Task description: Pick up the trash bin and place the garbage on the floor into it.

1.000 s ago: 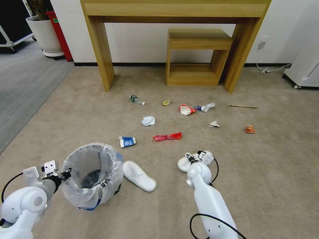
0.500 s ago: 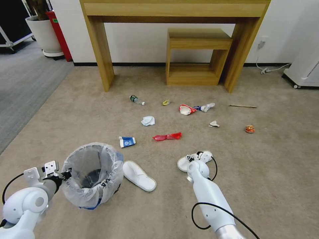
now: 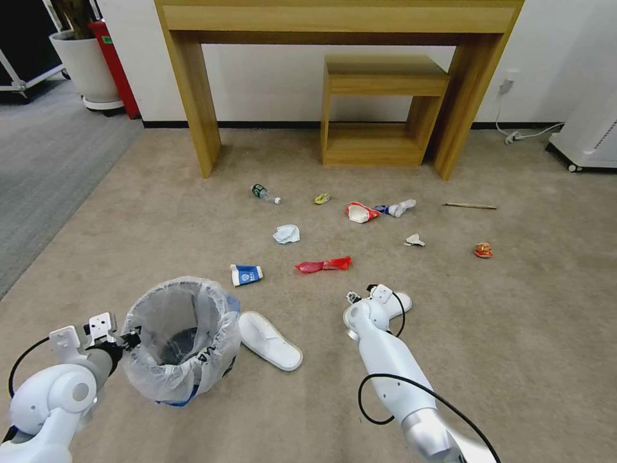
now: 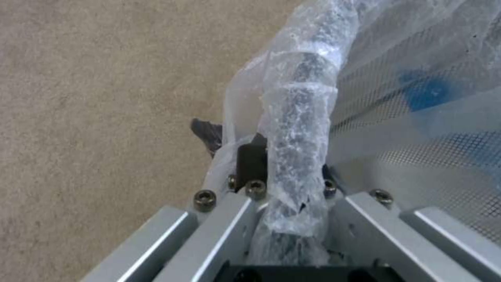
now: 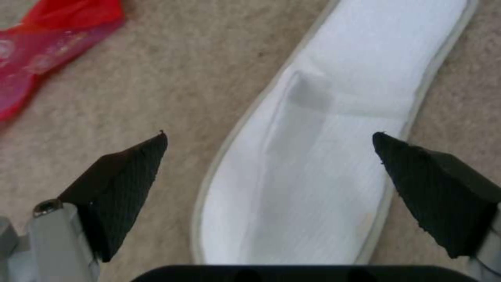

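Straddling the far white slipper [image 5: 334, 156] on the floor [image 3: 514, 334], the right gripper [image 5: 271, 176] hangs with jaws wide; it should drop squarely and close across the sole. The left gripper [image 4: 282, 176] is clamped on the bagged rim of the trash bin [image 3: 177, 334], which looks empty of garbage.

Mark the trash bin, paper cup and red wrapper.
trash bin [image 3: 168, 379]: head view, bagged outer wall.
paper cup [image 3: 247, 274]: head view, blue-printed side.
red wrapper [image 3: 324, 264]: head view, middle of the strip.
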Robot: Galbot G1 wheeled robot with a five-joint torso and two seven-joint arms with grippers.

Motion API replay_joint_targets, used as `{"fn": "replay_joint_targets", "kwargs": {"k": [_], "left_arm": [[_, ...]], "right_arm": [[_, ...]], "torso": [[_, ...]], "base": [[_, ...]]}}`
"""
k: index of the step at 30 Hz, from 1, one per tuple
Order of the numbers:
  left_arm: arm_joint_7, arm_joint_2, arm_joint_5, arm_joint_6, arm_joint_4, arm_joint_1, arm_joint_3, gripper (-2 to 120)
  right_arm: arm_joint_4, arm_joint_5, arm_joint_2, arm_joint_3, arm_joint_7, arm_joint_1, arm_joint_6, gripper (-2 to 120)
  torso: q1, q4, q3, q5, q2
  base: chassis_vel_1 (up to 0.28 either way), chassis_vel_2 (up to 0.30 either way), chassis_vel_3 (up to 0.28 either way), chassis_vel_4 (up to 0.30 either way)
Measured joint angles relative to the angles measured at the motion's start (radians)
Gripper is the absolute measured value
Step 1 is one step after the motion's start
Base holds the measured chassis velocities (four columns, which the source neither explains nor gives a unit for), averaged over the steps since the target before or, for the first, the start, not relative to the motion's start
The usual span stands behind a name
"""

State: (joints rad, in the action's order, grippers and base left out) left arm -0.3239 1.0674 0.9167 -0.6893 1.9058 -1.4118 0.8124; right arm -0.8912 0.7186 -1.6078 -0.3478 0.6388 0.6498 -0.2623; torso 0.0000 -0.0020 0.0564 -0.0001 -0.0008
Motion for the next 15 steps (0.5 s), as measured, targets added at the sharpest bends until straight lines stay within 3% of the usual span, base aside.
{"fn": "replay_joint_targets", "kwargs": {"k": [7,11,13,15], "left_arm": [[0.005,0.000,-0.004,0.004,-0.004,0.005,-0.005,1],[0.011,-0.001,-0.005,0.010,-0.004,0.006,-0.009,1],[0.013,0.000,-0.006,0.011,-0.004,0.005,-0.009,1],[0.018,0.003,-0.012,0.015,-0.004,0.003,-0.012,1]], "right_arm": [[0.066,-0.023,0.000,-0.014,-0.022,-0.018,0.018,86],[0.096,-0.040,-0.001,-0.018,-0.041,-0.018,0.033,67],[0.099,-0.043,-0.001,-0.018,-0.044,-0.018,0.035,65],[0.108,-0.053,-0.001,-0.018,-0.056,-0.015,0.042,52]], "torso": [[0.000,0.0000,0.000,0.0000,0.000],[0.000,-0.0001,0.000,0.0001,0.000],[0.000,-0.0001,0.000,0.0001,0.000],[0.000,-0.0001,0.000,0.0001,0.000]], "base": [[0.000,0.000,0.000,0.000],[0.000,0.000,0.000,0.000],[0.000,0.000,0.000,0.000],[0.000,0.000,0.000,0.000]]}}
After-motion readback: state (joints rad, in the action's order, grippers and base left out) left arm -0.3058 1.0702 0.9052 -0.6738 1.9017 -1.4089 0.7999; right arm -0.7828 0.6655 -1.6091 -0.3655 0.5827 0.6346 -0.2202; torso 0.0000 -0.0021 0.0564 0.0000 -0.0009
